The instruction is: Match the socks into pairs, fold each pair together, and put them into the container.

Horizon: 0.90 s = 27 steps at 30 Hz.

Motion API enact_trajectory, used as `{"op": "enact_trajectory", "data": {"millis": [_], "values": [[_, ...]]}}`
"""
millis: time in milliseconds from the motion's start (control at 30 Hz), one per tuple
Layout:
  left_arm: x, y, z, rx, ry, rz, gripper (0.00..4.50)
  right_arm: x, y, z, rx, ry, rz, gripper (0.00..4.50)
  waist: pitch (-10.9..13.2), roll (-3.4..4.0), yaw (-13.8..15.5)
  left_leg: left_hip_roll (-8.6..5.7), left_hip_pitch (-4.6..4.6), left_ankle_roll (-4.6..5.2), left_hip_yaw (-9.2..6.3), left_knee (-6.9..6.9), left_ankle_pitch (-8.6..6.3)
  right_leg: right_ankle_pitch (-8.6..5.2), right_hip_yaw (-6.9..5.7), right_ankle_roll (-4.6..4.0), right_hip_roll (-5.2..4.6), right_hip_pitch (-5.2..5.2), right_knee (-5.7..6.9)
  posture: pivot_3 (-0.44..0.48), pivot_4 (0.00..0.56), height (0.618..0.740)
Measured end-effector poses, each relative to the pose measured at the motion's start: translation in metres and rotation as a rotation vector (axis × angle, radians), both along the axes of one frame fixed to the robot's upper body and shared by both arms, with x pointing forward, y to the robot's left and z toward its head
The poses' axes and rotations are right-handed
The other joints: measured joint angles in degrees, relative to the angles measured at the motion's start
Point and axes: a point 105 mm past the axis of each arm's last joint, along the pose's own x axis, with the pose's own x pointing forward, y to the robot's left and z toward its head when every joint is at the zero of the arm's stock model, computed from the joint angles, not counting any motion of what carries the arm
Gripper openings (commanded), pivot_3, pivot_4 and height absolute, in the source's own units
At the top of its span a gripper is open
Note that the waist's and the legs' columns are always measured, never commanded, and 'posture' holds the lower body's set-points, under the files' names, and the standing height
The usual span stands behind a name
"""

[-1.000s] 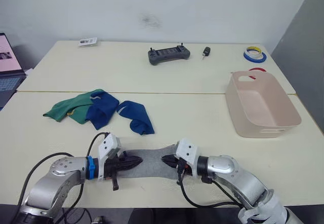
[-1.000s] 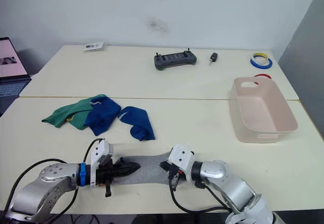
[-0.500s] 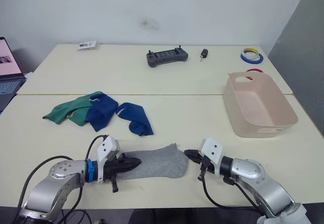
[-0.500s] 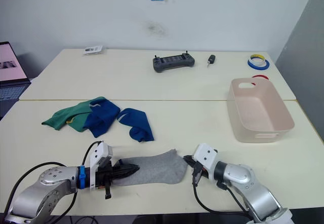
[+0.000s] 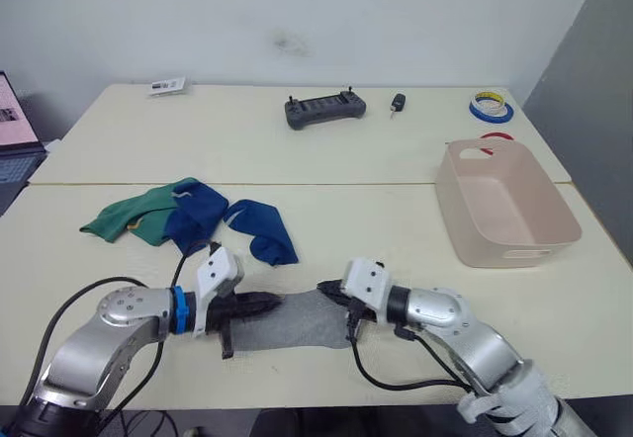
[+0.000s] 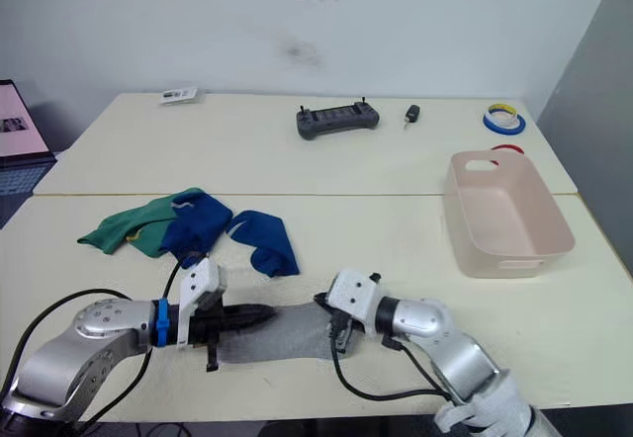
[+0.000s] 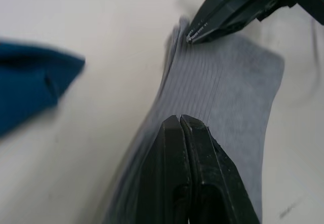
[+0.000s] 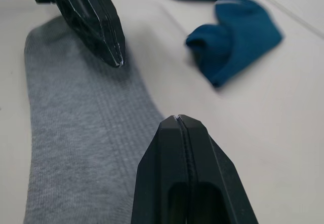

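- At the table's near edge, the left gripper, fingers pressed together, is just above the light grey sock.
- Right gripper, fingers likewise together, has swung back from beyond the sock's end to touch its far end.
- Blue socks and green socks lie beyond; the pink container sits well apart, right.

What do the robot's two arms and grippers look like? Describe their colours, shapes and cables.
Both arms are rounded silver-grey metal with loose black cables. Each wrist carries a white block. The left gripper and right gripper have tapered black fingers. The left arm has a blue band at the wrist.
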Motion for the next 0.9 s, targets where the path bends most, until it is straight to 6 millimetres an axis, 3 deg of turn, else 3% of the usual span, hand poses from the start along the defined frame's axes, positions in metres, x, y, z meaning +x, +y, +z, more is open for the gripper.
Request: {"op": "enact_trajectory", "data": {"millis": [67,267,467,600,767,833,900], "values": [[0.001,0.010,-0.009,0.025,0.011,0.029,0.00,0.000,0.000,-0.010,-0.031,0.027,-0.013,0.02,0.0,0.00,0.2,-0.04,0.00,0.00,0.01,0.01,0.00,0.00,-0.01,0.00,-0.05,0.01,0.00,0.000,0.150,0.740],[0.004,0.021,-0.017,0.032,-0.017,0.051,0.00,0.004,-0.007,-0.011,-0.044,0.013,-0.054,0.02,-0.1,0.11,0.0,-0.02,0.17,0.01,0.01,-0.01,0.00,0.00,0.00,0.00,-0.06,0.13,0.02,0.000,0.150,0.740],[0.003,0.022,-0.022,0.017,-0.010,0.066,0.00,0.017,-0.040,-0.011,-0.047,0.010,-0.181,0.02,-0.6,0.34,0.1,-0.04,0.23,0.01,0.02,-0.02,-0.01,0.00,0.00,0.01,-0.06,0.22,0.01,0.000,0.150,0.740],[0.004,0.020,-0.017,-0.004,-0.021,0.071,0.00,0.015,-0.055,-0.009,0.001,0.010,-0.211,0.02,-0.6,0.40,0.0,-0.02,0.18,0.01,0.04,-0.04,-0.01,0.00,0.02,0.01,-0.05,0.18,0.01,0.000,0.150,0.740],[-0.009,0.008,0.001,-0.024,-0.002,-0.045,0.00,-0.007,-0.042,0.034,0.127,-0.074,-0.063,0.02,-0.5,0.33,-0.1,0.02,0.07,0.01,0.00,-0.03,-0.01,0.00,-0.02,0.01,-0.03,0.11,0.00,0.000,0.150,0.740],[-0.014,0.004,0.014,-0.008,-0.019,-0.116,0.00,-0.017,-0.037,0.037,0.113,-0.078,0.002,0.02,-0.5,0.32,-0.1,0.01,0.08,0.01,0.00,-0.04,-0.01,-0.01,-0.01,0.01,-0.03,0.12,-0.02,0.000,0.150,0.740],[-0.015,0.003,0.018,0.010,-0.035,-0.140,0.00,-0.027,-0.029,0.027,0.078,-0.034,0.062,0.02,-0.5,0.34,0.0,0.00,0.11,0.01,0.01,-0.05,-0.01,-0.01,0.00,0.00,-0.02,0.12,-0.02,0.000,0.150,0.740]]}}
